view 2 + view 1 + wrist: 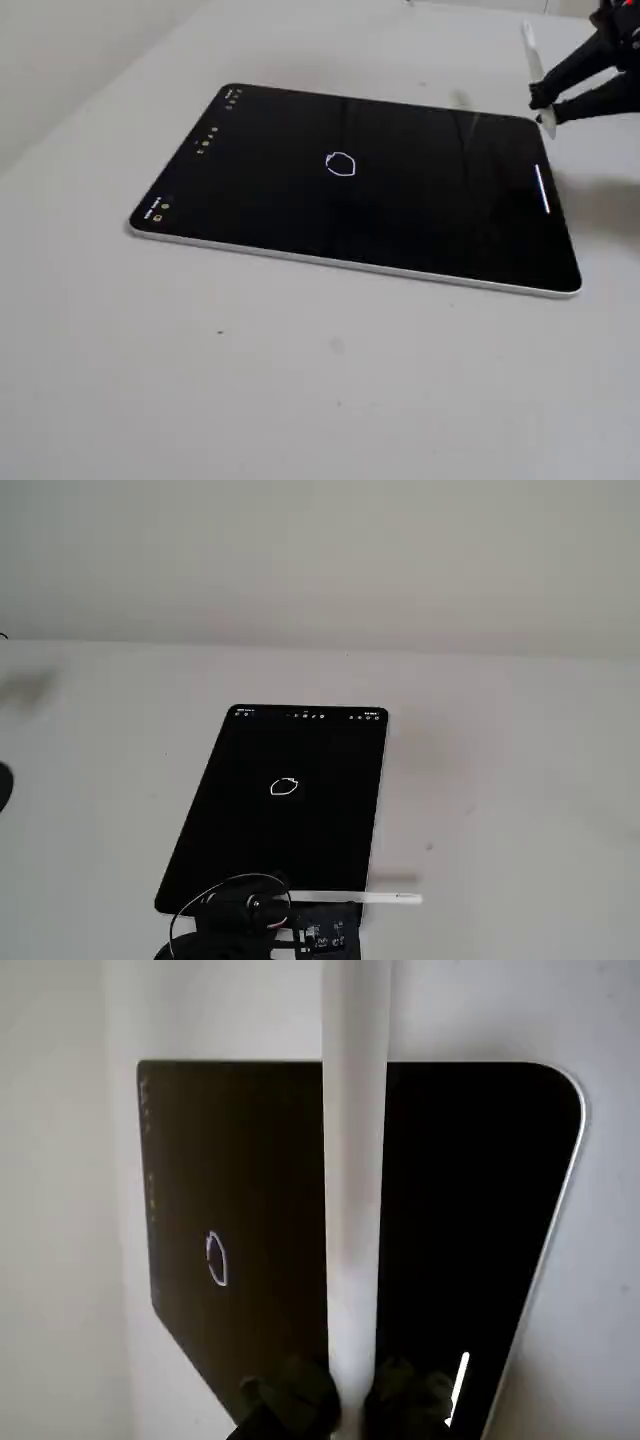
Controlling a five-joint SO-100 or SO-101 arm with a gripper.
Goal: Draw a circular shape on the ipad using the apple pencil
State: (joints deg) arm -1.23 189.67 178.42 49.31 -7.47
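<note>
The ipad (250, 830) lies flat on the white table, screen black, with toolbar icons along its far short side in a fixed view. The circular shape (285, 787) is a small white outline near the screen's middle; it also shows in the wrist view (217, 1258) and in a fixed view (341, 164). My gripper (350, 1402) is shut on the apple pencil (355, 1190), which runs up the middle of the wrist view over the ipad (470, 1210). In a fixed view the apple pencil (360, 897) lies level over the tablet's near short edge, away from the outline. In the other, my gripper (543, 106) holds the apple pencil (531, 50) by the ipad's (400, 220) far right corner.
The white table (500, 780) spreads on all sides of the tablet, with a pale wall behind. My arm's black body and a cable loop (190, 915) sit at the bottom edge. A dark object (3, 785) shows at the left edge. A white bar (543, 190) glows on the screen.
</note>
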